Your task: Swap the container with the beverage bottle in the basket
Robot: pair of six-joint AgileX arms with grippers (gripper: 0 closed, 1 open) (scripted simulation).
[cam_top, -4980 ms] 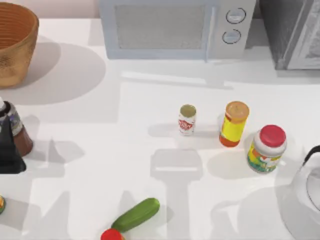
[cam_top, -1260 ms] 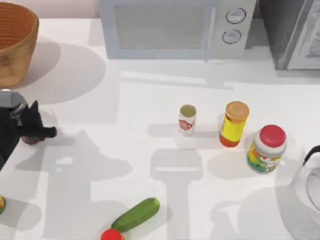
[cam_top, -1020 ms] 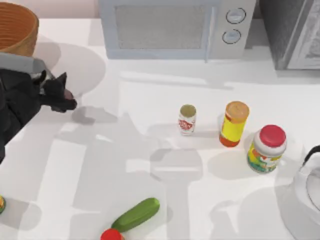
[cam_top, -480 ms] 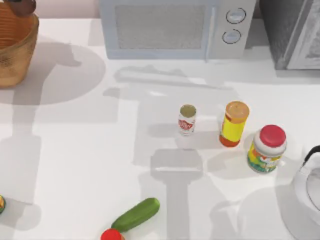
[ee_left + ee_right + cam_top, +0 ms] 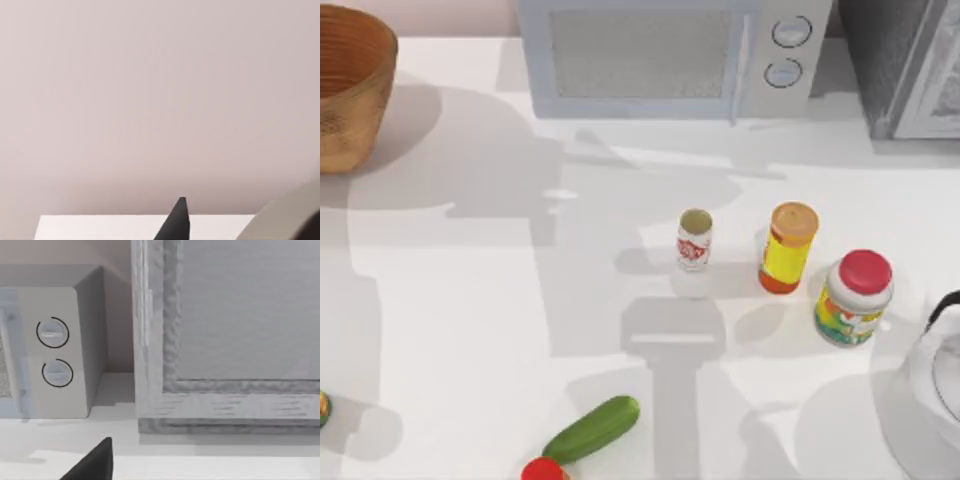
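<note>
bottle gone from basket (image 5: 350,90) rim; container (image 5: 694,240) mid-table

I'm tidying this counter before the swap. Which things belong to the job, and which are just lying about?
Job:
small white container with red label
round orange-brown woven basket

Lying about:
yellow tube with orange cap
fat jar with red lid
green cucumber
white microwave
white kettle
</note>
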